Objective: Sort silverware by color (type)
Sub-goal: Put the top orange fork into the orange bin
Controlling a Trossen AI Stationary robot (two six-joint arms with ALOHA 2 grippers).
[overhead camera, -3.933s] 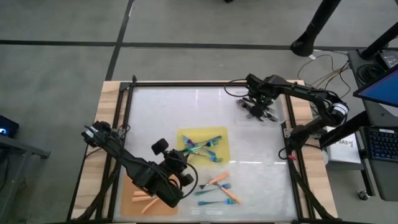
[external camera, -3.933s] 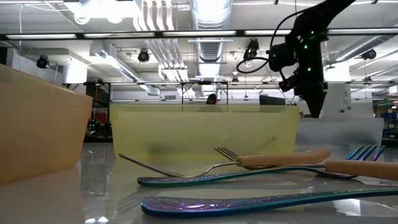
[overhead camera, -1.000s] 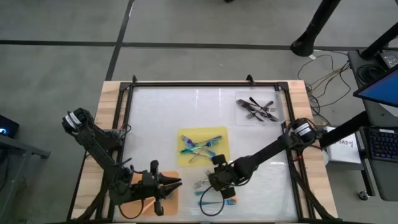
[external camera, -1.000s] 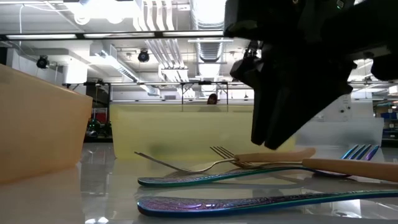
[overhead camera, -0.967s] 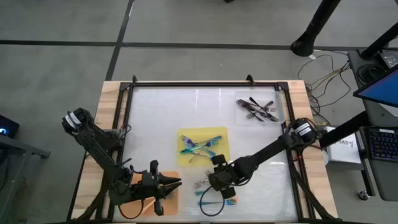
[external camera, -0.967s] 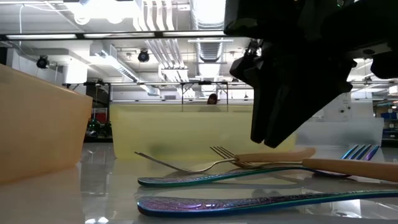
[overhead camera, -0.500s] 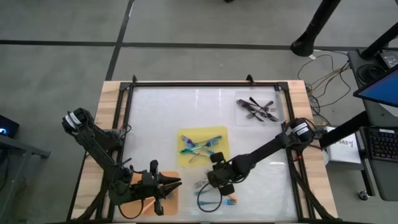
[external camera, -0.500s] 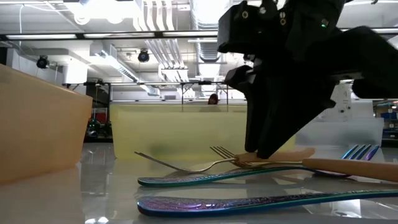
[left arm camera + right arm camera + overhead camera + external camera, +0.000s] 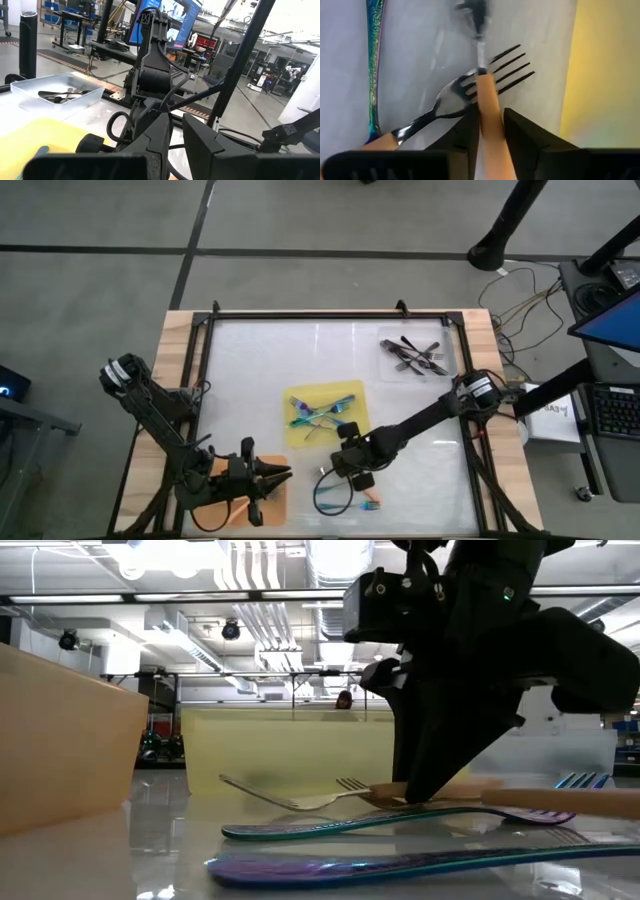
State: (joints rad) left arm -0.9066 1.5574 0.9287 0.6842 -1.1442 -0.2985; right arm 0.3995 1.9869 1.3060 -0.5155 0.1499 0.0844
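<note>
The right gripper point(image 9: 487, 132) is down on the table just below the yellow bin point(image 9: 345, 393), its fingers straddling an orange fork point(image 9: 487, 107) that lies across a second fork's head point(image 9: 490, 75). Whether they are clamped yet I cannot tell. The crossing is the risk: closing or lifting could drag the second fork along or twist the handle loose. The left gripper point(image 9: 272, 477) waits over the orange bin point(image 9: 272, 495), fingers nearly closed, empty.
</note>
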